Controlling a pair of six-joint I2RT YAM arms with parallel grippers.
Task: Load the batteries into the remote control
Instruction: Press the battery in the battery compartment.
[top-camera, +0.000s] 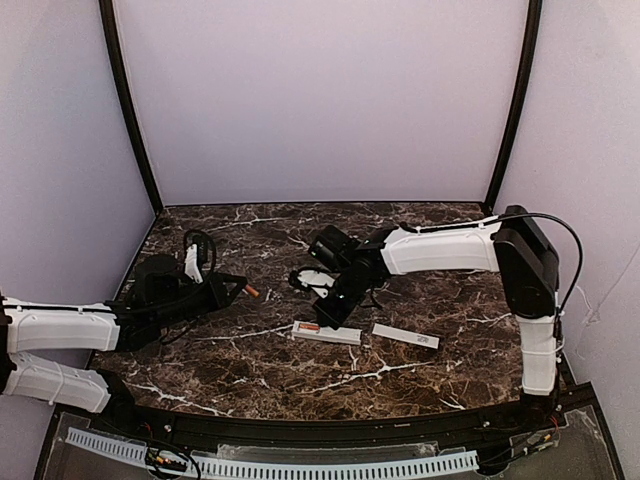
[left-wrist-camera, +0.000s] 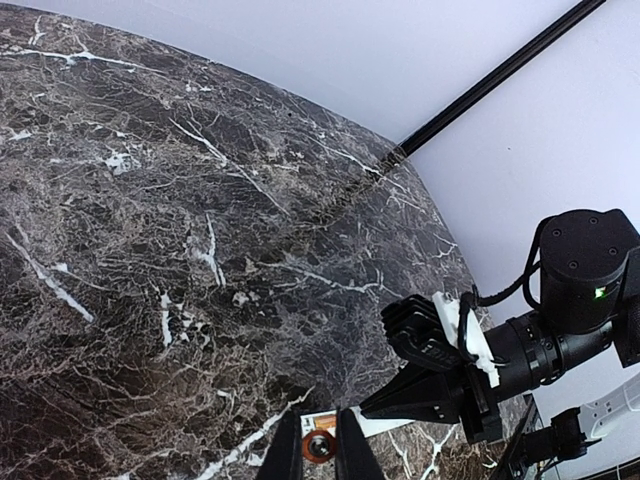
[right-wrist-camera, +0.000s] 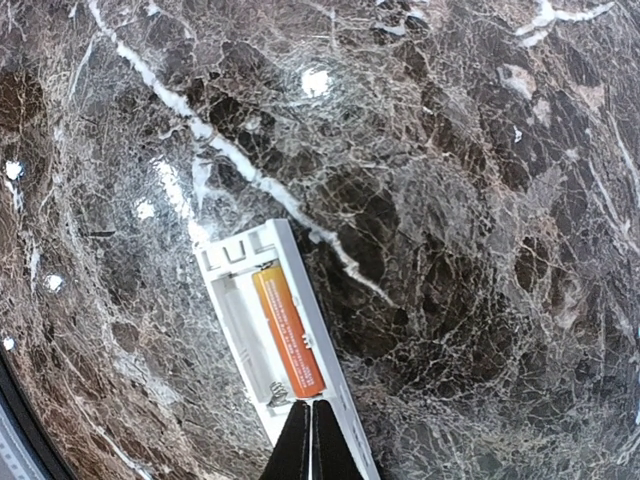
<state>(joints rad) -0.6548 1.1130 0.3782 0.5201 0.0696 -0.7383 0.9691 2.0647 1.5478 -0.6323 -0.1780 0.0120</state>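
Right arm (top-camera: 440, 248) stretches left, tool (right-wrist-camera: 308, 438) over remote control (right-wrist-camera: 232, 264)

Glossy marble table (top-camera: 230, 372), smooth white plastic remote control (right-wrist-camera: 232, 256), shiny orange battery (right-wrist-camera: 288, 330)

Dark marble tabletop (top-camera: 420, 395) (white veins), pale lilac walls (top-camera: 320, 100), black corner poles (top-camera: 131, 110).

Lab test booth; plain white walls (top-camera: 320, 100), black corner poles (top-camera: 129, 110), marble tabletop (top-camera: 250, 370), table-mounted robot arms (top-camera: 440, 250)
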